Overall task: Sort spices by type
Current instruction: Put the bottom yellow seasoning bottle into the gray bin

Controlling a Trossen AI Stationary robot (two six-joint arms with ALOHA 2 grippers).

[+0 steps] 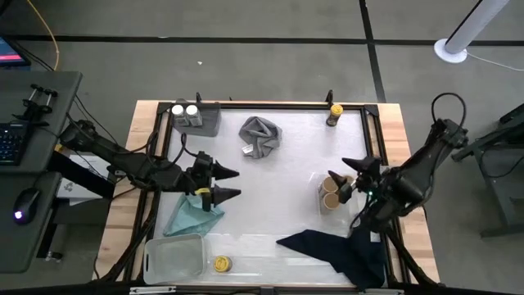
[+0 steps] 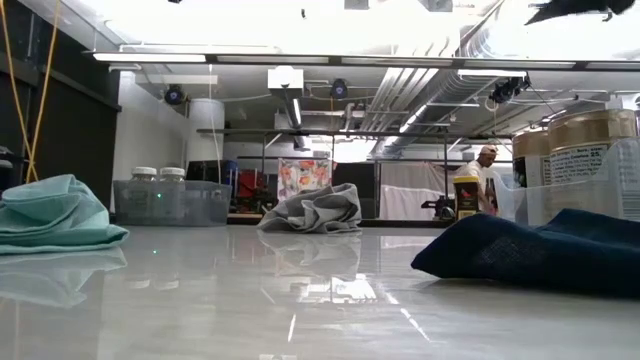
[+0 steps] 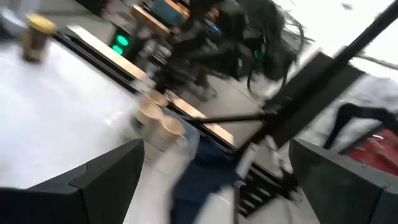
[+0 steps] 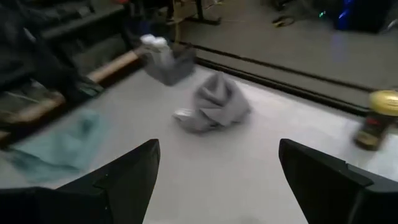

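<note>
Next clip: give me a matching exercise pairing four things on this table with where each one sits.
Things:
1. white-capped jars
2. tan-topped jars
3. yellow-capped jar on the right
4. yellow-capped jar on the left

Places:
A. far edge of the table, standing alone
B. in the grey tray
C. beside the empty clear tray
D. in the clear tray near the right tool

Pairs: 1-B, 2-D, 3-A, 4-C

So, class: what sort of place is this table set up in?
Probably a robotics lab or workshop. Bare ducts and strip lights run overhead, a desk with keyboard and mouse stands beside the table, and the floor is taped concrete.
</note>
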